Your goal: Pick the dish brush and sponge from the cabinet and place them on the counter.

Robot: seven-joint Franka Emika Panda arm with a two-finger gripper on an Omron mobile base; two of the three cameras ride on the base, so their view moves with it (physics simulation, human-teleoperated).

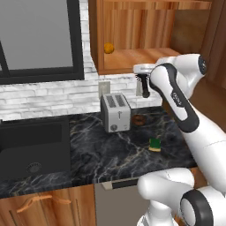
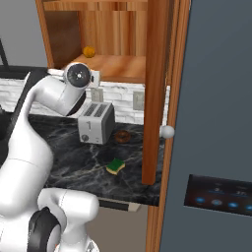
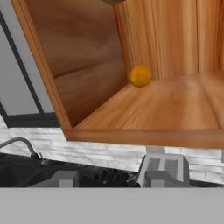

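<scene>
Black bristles are showing between our claw's [image 3: 111,178] tips, low in the frame: we are gripping the dish brush [image 1: 145,86] just outside the cabinet [image 1: 132,59]. The sponge [image 1: 155,145] is sitting on the counter [image 1: 101,154].

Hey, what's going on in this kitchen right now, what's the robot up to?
The robot arm is clearing the wall cabinet. Its gripper holds the black dish brush just below the shelf's front edge, above the counter beside the toaster. The sponge already lies on the counter. A small orange ball sits at the back of the shelf.
</scene>
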